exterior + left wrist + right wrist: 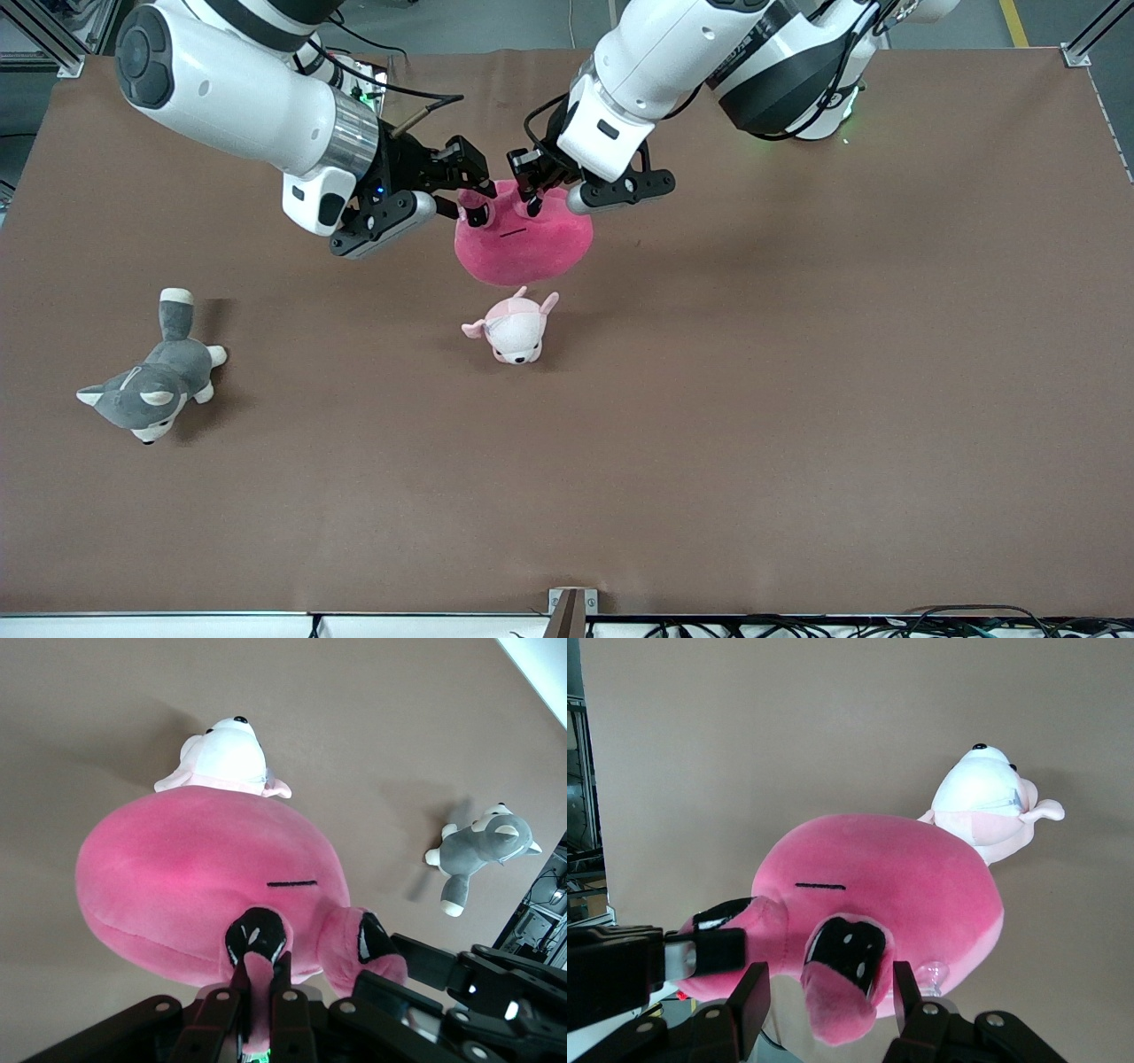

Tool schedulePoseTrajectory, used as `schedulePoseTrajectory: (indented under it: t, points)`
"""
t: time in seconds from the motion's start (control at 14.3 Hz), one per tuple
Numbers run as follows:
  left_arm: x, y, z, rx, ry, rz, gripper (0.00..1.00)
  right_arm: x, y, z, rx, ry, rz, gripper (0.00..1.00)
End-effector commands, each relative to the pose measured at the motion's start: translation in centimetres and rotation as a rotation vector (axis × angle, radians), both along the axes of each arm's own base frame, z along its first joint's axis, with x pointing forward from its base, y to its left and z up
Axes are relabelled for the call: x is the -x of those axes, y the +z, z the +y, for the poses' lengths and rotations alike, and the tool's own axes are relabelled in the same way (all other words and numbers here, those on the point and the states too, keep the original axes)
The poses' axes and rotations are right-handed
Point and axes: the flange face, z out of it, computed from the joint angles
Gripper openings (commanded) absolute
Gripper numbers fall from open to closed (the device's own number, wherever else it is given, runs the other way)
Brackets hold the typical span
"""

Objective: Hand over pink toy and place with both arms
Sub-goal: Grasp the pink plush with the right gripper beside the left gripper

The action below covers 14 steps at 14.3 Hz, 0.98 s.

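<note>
Front view: the pink toy [523, 244] is held in the air above the table [797, 399], over a spot just farther from the camera than the small pale pink plush [514, 330]. Both grippers are at its top.
Left gripper [532, 197]: fingers are pinched on one nub.
Right gripper [478, 206]: it is set around the neighbouring nub.
Grey husky plush [151, 390]: it lies well apart, toward the right arm's end.
Left wrist view: fingers [283, 979] are pressed together on an eye nub; the toy's body hangs over the pale plush [226, 757].
Right wrist view: fingers [908, 992] are spread either side of the other nub, not yet closed.
Risk: if the left gripper lets go before the right clamps, the toy would likely drop onto the pale plush; a thin nub could also slip out.
</note>
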Motion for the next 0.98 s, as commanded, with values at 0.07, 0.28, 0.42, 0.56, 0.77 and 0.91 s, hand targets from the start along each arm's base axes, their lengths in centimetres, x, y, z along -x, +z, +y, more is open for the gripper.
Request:
schedulePoseTrajectory:
  t: [0.07,0.28,0.42,0.56,0.77,0.91]
  points:
    - [-0.1,0.6,-0.3,0.014,0.012,-0.002,0.00,-0.7,-0.8,0.4,0.032,-0.004,-0.014,0.65]
    - [0.0,0.5,-0.4,0.011,0.010,-0.001,0.00,-0.8,-1.3,0.9,0.031,-0.005,-0.017,0.18]
    - [0.0,0.5,-0.4,0.011,0.010,-0.001,0.00,-0.9,-1.4,0.9,0.024,-0.015,-0.007,0.00]
    - [-0.1,0.5,-0.3,0.012,0.010,-0.003,0.00,-1.1,-1.4,0.6,0.025,-0.018,-0.003,0.00]
    - [-0.1,0.6,-0.3,0.013,0.010,-0.004,0.03,-0.9,-1.5,0.8,0.028,-0.001,-0.009,0.00]
    - [-0.1,0.7,-0.2,0.013,0.004,-0.010,0.61,-0.9,-1.5,0.8,0.029,0.002,-0.008,0.00]
